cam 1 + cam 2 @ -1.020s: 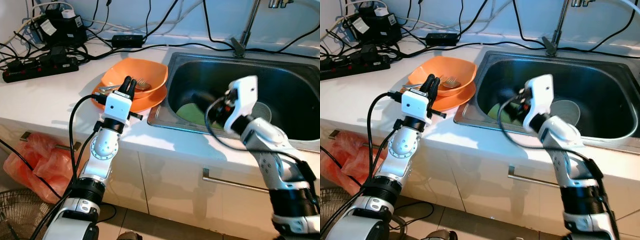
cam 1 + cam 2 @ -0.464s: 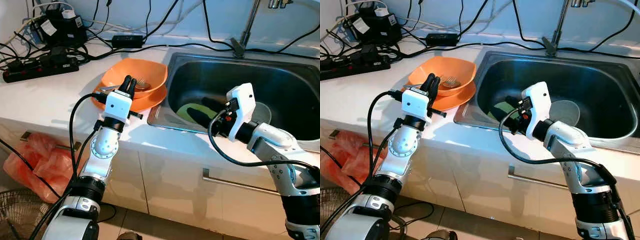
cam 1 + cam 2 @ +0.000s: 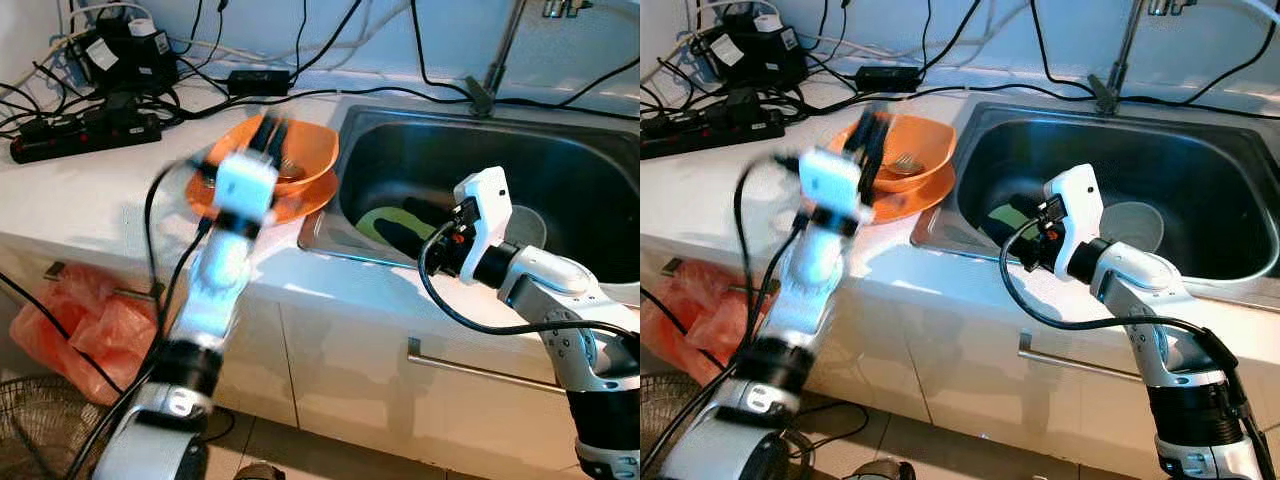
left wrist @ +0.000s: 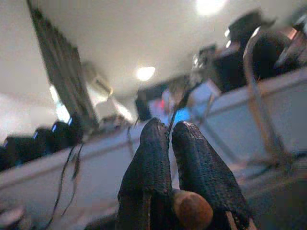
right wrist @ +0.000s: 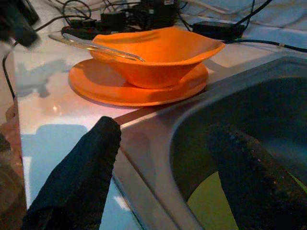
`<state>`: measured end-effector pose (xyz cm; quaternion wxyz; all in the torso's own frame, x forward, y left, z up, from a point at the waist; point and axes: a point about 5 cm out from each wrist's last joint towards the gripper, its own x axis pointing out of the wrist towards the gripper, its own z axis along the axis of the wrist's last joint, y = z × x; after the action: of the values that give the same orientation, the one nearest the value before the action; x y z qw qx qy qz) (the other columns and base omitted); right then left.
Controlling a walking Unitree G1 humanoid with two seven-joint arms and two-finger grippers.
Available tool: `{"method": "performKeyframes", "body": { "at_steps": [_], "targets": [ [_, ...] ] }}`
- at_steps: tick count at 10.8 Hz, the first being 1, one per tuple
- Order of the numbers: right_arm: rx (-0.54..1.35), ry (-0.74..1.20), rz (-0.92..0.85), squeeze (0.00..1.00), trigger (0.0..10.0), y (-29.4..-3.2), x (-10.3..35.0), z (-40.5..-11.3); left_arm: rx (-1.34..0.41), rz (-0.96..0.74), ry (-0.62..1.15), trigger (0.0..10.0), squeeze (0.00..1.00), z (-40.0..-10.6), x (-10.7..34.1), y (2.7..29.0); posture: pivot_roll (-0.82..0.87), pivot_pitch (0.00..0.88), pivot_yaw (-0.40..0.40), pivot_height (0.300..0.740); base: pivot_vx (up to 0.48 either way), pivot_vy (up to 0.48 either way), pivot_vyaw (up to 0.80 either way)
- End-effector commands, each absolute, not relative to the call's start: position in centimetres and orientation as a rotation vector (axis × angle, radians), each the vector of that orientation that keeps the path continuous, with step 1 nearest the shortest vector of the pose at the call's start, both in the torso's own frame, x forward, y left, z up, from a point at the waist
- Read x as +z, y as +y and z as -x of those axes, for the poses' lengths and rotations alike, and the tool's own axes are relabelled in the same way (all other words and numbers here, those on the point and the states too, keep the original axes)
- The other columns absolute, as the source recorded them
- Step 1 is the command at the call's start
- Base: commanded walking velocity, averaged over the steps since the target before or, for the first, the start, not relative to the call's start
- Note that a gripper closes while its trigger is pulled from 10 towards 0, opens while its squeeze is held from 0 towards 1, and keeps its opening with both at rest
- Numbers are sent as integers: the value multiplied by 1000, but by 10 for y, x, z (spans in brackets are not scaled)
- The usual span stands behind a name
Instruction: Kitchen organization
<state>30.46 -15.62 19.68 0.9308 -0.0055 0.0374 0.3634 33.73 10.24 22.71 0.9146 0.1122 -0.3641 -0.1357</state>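
Two grippers are busy. The right gripper [image 3: 405,222], fingers wide apart, reaches into the sink [image 3: 590,170] above a green plate [image 3: 380,219]. The left gripper [image 3: 868,130], fingers pressed together, swings blurry near the orange bowl [image 5: 158,55] and could knock it off the counter.

Orange bowl [image 3: 305,152] sits upright on an orange plate [image 3: 300,205] on the counter [image 3: 90,200], just beside the sink [image 3: 330,225]; cutlery [image 5: 96,46] rests inside, handle over the rim.
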Motion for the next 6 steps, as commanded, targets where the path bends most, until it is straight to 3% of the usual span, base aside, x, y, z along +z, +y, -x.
{"method": "performKeyframes", "body": {
  "at_steps": [1,3,6],
  "targets": [
    [686,40,-4,0,10000,-162,205,-311,-326,-209,-804,0,0,-334,244,92,-11,32,54,740,0,0,0],
    [521,-33,-95,0,10000,-170,214,-323,-483,-53,-811,0,0,-329,269,66,-10,29,57,740,0,0,0],
    [294,-100,-258,0,10000,-188,222,-335,-622,307,-668,0,0,-335,280,47,-16,27,67,740,0,0,0]
  ]
}}
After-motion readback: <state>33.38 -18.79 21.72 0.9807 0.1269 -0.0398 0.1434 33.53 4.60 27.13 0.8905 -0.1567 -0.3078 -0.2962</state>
